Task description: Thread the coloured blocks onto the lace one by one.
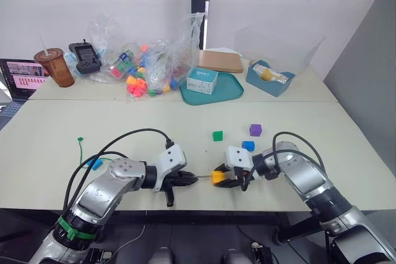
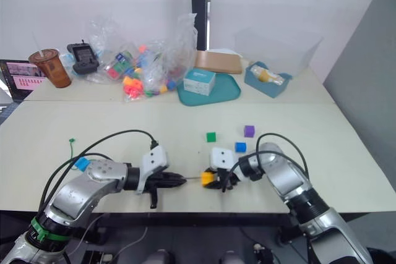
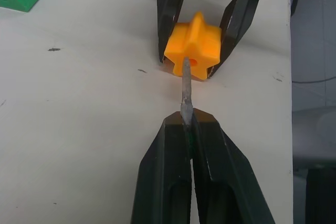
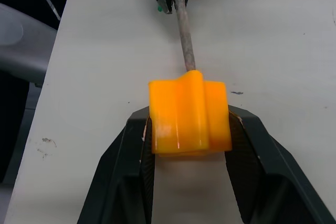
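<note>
The orange-yellow block sits low in the centre of the left eye view, near the table's front edge, clamped between the two black fingers of the right gripper. The lace's stiff dark tip meets the hole in the block's face; whether it has entered cannot be told. The left gripper is closed on that tip just behind the block. The lace itself shows as a thin green cord at the left of the frame, its knotted end on the table.

The other blocks lie on the tabletop:
- green block – centre, above the grippers
- purple block – right of the green one
- dark blue block – just below the purple one, beside the right arm
- light blue block – lower left, by the left arm's cables

Containers, upper part of the frame: a teal tray holds a small white-and-teal box; a blue bin to its right holds a yellowish item, not identifiable; clear plastic bags hold a jumble of coloured toys; a brown lidded cup with a straw stands at upper left.
</note>
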Available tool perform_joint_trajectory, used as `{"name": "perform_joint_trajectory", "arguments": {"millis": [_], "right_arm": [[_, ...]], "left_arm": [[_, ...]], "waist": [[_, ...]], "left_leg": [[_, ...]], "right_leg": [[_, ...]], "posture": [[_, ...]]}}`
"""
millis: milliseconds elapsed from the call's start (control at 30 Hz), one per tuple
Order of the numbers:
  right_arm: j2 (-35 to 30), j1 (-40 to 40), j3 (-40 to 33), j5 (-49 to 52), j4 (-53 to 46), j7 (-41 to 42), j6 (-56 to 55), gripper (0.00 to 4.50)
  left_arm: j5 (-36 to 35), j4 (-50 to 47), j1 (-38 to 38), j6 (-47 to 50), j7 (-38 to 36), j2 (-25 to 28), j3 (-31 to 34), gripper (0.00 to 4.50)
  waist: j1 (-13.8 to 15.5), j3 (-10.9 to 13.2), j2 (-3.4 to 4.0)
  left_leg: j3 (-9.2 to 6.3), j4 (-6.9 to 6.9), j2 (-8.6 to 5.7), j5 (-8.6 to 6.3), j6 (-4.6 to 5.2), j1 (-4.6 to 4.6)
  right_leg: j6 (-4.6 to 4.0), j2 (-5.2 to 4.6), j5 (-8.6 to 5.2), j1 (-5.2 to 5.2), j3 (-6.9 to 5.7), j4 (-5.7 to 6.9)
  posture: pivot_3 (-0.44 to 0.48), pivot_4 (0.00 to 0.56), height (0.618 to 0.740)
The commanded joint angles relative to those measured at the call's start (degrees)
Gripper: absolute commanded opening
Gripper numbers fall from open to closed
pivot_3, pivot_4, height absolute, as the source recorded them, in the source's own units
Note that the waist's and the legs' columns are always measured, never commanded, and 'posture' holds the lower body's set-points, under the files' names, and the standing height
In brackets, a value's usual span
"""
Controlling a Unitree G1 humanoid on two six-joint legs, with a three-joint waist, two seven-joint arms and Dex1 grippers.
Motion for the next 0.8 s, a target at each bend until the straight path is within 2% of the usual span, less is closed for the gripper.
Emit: {"name": "perform_joint_trajectory", "arguments": {"millis": [33, 300, 433, 633, 800], "right_arm": [[0.51, 0.42, 0.03, -0.24, -1.39, -0.37, 0.47, 1.35], [0.55, 0.66, 0.12, -0.34, -2.57, 0.02, 1.05, 1.35], [0.69, 0.82, 0.01, 0.13, -3.76, 0.15, 2.02, 1.35], [0.86, 1.13, 0.33, -0.24, -5.26, -0.20, 2.87, 1.35], [1.01, 1.48, 0.67, -0.70, -6.44, -0.45, 3.54, 1.35]], "left_arm": [[0.36, -0.40, -0.53, -1.77, -0.93, 0.46, -0.48, 0.00], [0.48, 0.81, -1.77, -2.67, -0.63, -1.19, -1.11, 0.00], [1.92, 2.23, -2.51, -4.47, -0.73, -2.85, -3.53, 0.00], [4.90, 7.22, -5.02, -8.28, -1.18, -7.79, -8.04, 0.00], [5.87, 10.39, -7.70, -9.46, -1.99, -11.31, -9.03, 0.00]], "waist": [[0.02, 0.00, 0.00], [0.10, 0.00, 0.00], [0.15, 0.00, 0.00], [0.36, 0.00, 0.00], [0.79, 0.00, 0.00]], "left_leg": [[0.00, 0.00, 0.00, 0.00, 0.00, 0.00], [0.00, 0.00, 0.00, 0.00, 0.00, 0.00], [0.00, 0.02, -0.01, 0.00, 0.00, -0.01], [0.00, 0.09, -0.01, 0.00, 0.00, -0.05], [-0.02, 0.19, -0.03, 0.00, 0.00, -0.02]], "right_leg": [[0.00, 0.00, 0.00, 0.00, 0.00, 0.00], [0.00, 0.00, 0.00, 0.00, 0.00, 0.00], [0.00, 0.00, 0.00, 0.01, 0.00, -0.01], [0.00, 0.00, 0.00, 0.02, -0.01, -0.01], [0.01, -0.01, 0.00, 0.12, -0.03, -0.01]], "posture": [[0.000, 0.150, 0.740], [0.000, 0.150, 0.740], [0.000, 0.150, 0.740], [0.000, 0.150, 0.740], [0.000, 0.150, 0.740]]}}
